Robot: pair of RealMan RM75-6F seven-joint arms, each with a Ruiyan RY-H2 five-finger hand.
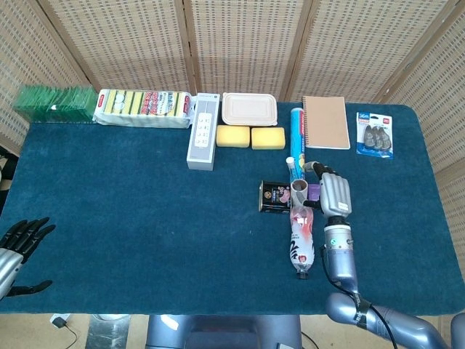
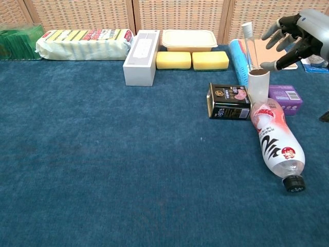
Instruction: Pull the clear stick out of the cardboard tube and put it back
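- The clear plastic stick (image 2: 248, 45) stands in the short upright cardboard tube (image 2: 258, 85), leaning on its rim, on the blue-covered desk (image 2: 103, 154).
- The right hand (image 2: 298, 36) hovers just beside the tube with its fingers spread, holding nothing; a sideways brush could tip tube and stick together.
- The tube touches the lying clear plastic bottle with pink label (image 2: 275, 139) (round, so likely to roll), and any nudge there could topple it.
- The left hand (image 1: 18, 243) rests apart, fingers loosely spread and empty.
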